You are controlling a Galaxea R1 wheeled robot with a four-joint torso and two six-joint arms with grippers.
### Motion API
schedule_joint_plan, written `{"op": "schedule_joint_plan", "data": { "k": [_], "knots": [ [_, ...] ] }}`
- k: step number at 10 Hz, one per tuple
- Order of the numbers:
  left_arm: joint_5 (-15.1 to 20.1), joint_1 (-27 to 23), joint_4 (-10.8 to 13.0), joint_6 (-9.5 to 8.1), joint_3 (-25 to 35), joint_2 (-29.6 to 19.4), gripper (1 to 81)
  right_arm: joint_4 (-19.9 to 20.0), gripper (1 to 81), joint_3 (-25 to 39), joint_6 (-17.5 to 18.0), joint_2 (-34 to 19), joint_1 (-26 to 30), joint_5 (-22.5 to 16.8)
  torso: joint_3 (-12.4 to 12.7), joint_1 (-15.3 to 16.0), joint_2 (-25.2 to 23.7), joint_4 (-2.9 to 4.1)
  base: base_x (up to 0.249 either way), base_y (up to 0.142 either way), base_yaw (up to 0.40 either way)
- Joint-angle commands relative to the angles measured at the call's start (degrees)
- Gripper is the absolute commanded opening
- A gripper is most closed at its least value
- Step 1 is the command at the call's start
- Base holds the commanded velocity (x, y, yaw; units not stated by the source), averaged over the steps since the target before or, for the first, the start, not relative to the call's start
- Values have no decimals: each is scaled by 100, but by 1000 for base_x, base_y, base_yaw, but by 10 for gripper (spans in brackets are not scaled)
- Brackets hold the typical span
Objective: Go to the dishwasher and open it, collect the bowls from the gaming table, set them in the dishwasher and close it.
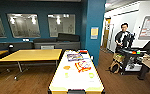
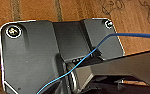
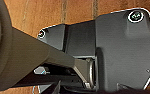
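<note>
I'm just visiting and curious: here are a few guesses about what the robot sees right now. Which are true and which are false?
1. The gaming table has a white top with yellow edges. True.
2. An orange bowl sits on that table. True.
3. The board game boxes lie on the floor. False: they lie on the gaming table's top.
4. A person stands off to the right of the gaming table. True.
5. The yellow-wood table to the left is stacked with bowls. False: no bowls can be seen on it.
</note>
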Motion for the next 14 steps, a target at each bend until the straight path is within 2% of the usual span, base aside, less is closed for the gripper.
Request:
{"op": "schedule_joint_plan", "data": {
  "k": [1,2,11,14],
  "knots": [
    [221,-258,42,17,61,4,811,-73,811,54,-17,24,241,-238,0,0,0,0,0,-274,0],
    [221,-249,42,17,53,13,811,-73,811,45,-17,24,240,-238,0,-2,0,0,0,-210,0],
    [177,-249,42,17,35,5,811,-64,811,45,-17,24,241,-238,0,-2,0,-2,0,0,0],
    [177,-249,50,17,26,-4,811,-73,811,45,-17,50,250,-238,2,-15,-7,-2,98,0,0]
  ]
}}
